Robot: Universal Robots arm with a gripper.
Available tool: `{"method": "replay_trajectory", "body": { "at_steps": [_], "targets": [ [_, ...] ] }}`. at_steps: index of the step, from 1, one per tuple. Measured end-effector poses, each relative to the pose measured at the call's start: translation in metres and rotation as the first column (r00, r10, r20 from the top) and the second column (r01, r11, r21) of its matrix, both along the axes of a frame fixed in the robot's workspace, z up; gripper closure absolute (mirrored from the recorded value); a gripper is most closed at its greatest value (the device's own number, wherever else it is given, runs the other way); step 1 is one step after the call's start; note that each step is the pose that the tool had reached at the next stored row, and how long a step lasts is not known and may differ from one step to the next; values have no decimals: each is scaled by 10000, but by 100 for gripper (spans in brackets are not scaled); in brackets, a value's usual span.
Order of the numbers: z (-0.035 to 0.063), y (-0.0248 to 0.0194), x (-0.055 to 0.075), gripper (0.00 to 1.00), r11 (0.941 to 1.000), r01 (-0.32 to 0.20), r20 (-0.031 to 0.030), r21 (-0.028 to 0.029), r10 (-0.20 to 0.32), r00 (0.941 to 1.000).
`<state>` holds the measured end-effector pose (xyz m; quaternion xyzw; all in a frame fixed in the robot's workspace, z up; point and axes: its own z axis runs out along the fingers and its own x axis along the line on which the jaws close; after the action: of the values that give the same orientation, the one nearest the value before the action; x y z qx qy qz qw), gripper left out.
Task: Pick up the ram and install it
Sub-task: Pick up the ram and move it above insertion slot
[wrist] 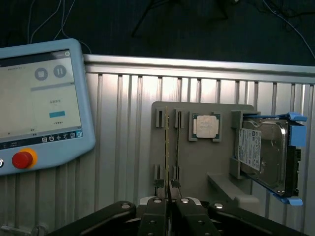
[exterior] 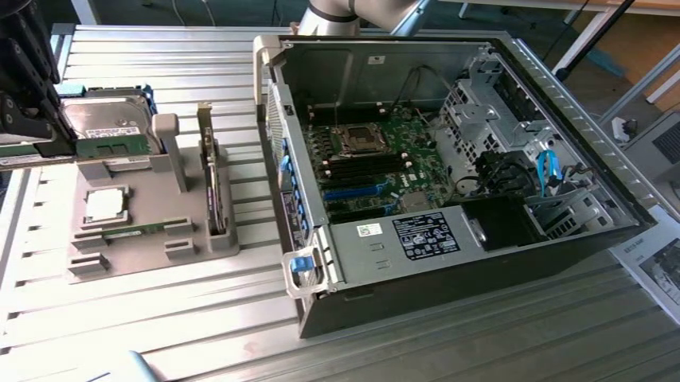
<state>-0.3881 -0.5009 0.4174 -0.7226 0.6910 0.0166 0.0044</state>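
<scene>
I see the ribbed metal table [exterior: 159,318] carrying the open computer case [exterior: 574,239] at the exterior view's right and a grey fixture tray [exterior: 127,255] well apart at its left. A teach pendant [wrist: 39,98] lies beside the tray. A hard drive [exterior: 101,119] sits at one end of the tray. From the wrist view my tool [wrist: 168,189] hangs over the tray's edge, fingers drawn all but together, holding the ram. The processor [exterior: 107,204] is mid-tray. Another ram [exterior: 138,231] stick rests in its tray slot just beside the processor.
</scene>
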Motion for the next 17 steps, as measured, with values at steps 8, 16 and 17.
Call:
{"method": "replay_trajectory", "body": {
  "at_steps": [8, 16, 17],
  "targets": [
    [0, 0, 164, 87, 10000, 1, 1, 0, -1, 10000],
    [0, 0, 425, 87, 10000, 0, 0, 0, 0, 10000],
    [-1, 0, 453, 87, 10000, 0, 0, 0, 0, 10000]
  ]
}}
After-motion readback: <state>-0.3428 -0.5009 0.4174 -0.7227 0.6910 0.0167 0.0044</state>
